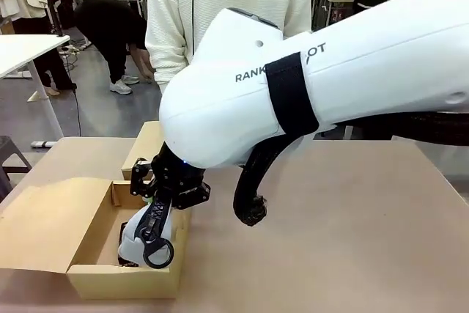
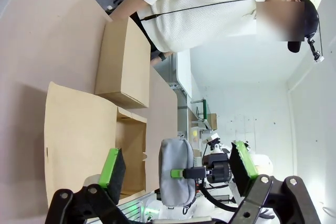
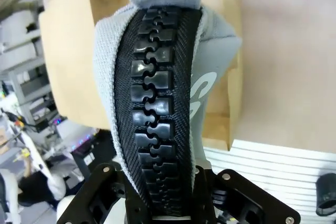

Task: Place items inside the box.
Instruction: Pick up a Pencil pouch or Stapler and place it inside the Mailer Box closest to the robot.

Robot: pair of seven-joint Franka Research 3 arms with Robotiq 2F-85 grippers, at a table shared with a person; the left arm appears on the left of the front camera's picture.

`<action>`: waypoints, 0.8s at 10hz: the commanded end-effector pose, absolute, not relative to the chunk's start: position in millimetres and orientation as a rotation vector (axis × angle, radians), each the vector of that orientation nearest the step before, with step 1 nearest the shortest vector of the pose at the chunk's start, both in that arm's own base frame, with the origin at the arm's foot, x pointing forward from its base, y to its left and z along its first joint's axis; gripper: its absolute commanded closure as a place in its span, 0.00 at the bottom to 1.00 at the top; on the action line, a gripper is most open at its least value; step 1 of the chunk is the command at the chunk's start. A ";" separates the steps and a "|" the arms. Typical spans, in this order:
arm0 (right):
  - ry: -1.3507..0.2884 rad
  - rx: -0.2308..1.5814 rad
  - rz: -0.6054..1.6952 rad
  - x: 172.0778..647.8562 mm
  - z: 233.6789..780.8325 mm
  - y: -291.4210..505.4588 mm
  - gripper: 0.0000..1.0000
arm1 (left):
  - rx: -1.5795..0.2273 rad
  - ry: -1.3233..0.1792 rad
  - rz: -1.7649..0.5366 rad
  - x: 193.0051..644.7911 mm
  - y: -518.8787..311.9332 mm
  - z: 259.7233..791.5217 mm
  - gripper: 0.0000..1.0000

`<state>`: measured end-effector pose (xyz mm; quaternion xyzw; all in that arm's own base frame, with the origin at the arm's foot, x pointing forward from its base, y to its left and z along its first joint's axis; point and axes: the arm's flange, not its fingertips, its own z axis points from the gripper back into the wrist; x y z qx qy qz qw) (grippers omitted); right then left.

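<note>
My right gripper (image 1: 155,194) is shut on a light grey zip pouch (image 1: 138,231) with a black zipper and a ring pull (image 1: 158,252). The pouch hangs nose-down, its lower end inside the open cardboard box (image 1: 124,282) at the table's front left. The right wrist view looks straight along the zipper of the pouch (image 3: 157,108), which sits between the right gripper's (image 3: 164,187) fingers, with the box (image 3: 68,51) beyond it. My left gripper (image 2: 176,156) stands open, green pads wide apart. Beyond it are the pouch (image 2: 176,156) and the box (image 2: 131,150).
A person in a white sweater (image 1: 220,5) stands at the table's far side. A closed cardboard box (image 1: 146,144) stands behind the open box, and a flap (image 1: 51,218) lies open to its left. The white right arm (image 1: 330,86) spans the middle of the table.
</note>
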<state>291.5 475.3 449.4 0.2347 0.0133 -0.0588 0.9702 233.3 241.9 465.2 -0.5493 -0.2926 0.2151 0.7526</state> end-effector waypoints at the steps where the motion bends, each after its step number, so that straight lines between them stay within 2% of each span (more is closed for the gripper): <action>1: -0.065 0.504 -0.173 307.3 451.2 491.2 0.93 | -1.218 -0.662 0.457 233.8 241.4 465.6 0.00; 3: -0.059 0.477 -0.130 326.1 450.0 510.2 0.93 | -1.218 -0.662 0.457 233.8 241.4 465.6 0.00; 8: 0.020 0.373 -0.110 357.3 397.3 540.9 0.93 | -1.218 -0.662 0.457 233.8 241.4 465.6 0.00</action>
